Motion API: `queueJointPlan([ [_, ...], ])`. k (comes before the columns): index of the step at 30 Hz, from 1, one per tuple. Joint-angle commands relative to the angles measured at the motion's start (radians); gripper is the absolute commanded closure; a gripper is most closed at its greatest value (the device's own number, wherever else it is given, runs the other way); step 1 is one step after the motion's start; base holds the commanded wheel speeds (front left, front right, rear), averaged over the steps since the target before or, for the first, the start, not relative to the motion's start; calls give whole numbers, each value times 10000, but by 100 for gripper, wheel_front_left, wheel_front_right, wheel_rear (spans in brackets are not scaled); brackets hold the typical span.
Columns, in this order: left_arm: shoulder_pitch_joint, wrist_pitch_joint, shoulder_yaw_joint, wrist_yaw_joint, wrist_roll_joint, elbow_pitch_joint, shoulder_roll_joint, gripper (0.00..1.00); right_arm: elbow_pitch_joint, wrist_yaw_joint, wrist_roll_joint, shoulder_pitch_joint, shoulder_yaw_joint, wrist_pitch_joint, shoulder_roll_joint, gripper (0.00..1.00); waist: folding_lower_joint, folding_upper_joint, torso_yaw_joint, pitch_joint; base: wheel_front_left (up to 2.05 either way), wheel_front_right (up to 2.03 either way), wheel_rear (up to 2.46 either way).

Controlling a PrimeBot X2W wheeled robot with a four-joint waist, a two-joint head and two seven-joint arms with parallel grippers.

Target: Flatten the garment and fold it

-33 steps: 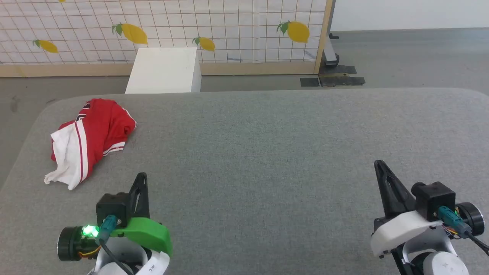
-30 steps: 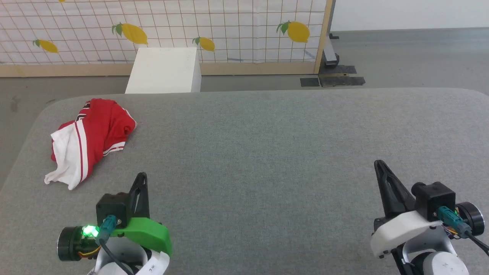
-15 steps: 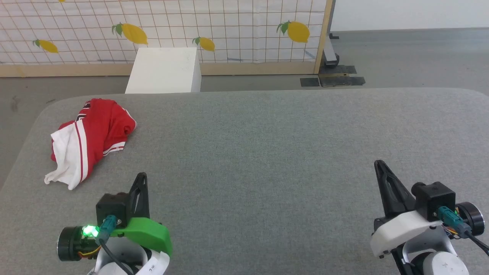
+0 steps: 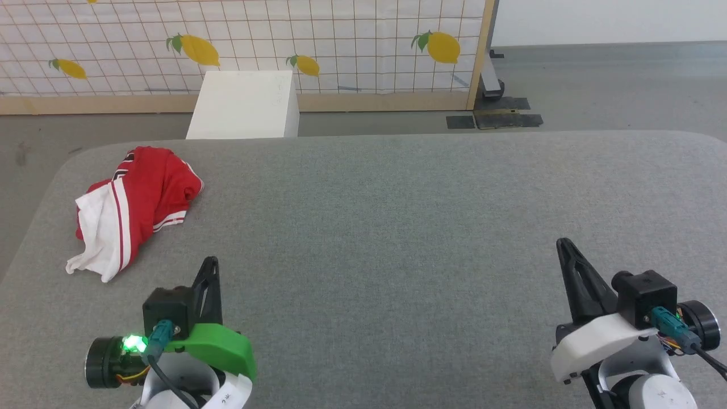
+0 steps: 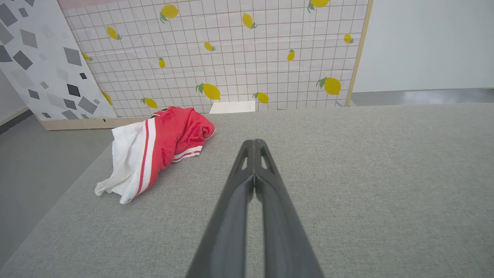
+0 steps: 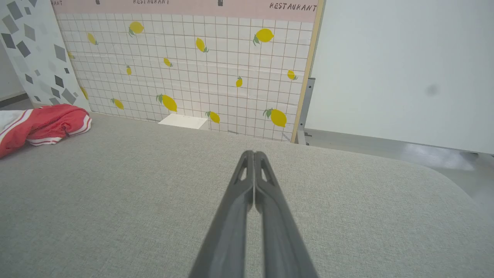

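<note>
The garment (image 4: 133, 204) is a red shirt with white fabric and red-white stripe trim, lying crumpled in a heap near the far left corner of the grey table (image 4: 397, 227). It shows again in the left wrist view (image 5: 158, 143) and at the left edge of the right wrist view (image 6: 42, 125). My left gripper (image 4: 211, 262) hovers at the near left, shut and empty, a short way in front and to the right of the heap. My right gripper (image 4: 562, 244) stands shut and empty at the near right, far from the shirt. Both pairs of fingers (image 5: 254, 144) (image 6: 254, 154) are pressed together.
A white box (image 4: 244, 105) stands on the floor behind the table's far edge. Behind it runs a tiled panel with lemon prints (image 4: 341, 40), with a metal post foot (image 4: 491, 85) at its right end. The table's left edge runs close to the shirt.
</note>
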Motion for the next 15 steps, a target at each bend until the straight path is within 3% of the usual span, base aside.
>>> queueJointPlan([
  [1, 94, 14, 49, 64, 99, -26, -51, 100, -51, 37, -62, 86, 18, -1, 17, 100, 0, 0, 0, 0, 0, 0, 0],
  [4, 94, 14, 49, 64, 99, -26, -51, 100, -51, 37, -62, 86, 18, -1, 17, 100, 0, 0, 0, 0, 0, 0, 0],
  [5, -2, 0, -6, -2, -4, 0, 4, 0, 4, -2, 4, 0, -2, 0, -2, 0, 0, 0, 0, 0, 0, 0, 0],
  [7, -2, 0, -23, -2, -4, 0, 4, 0, 8, -2, 4, 0, -4, 0, -2, 0, 0, 0, 0, 0, 0, 0, 0],
  [8, -2, 0, -27, -4, -4, 0, 4, 100, 8, -2, 4, 0, -4, 0, -4, 100, 0, 0, 0, 0, 0, 0, 0],
  [9, -2, 0, -31, -4, -4, 0, 4, 0, 9, -2, 4, 0, -4, 0, -4, 0, 0, 0, 0, 0, 0, 0, 0],
  [15, 6, -1, -35, -3, -5, 4, 5, 0, 9, -2, 2, 6, -2, 3, -11, 0, 0, 0, 0, 2, 0, 0, 0],
])
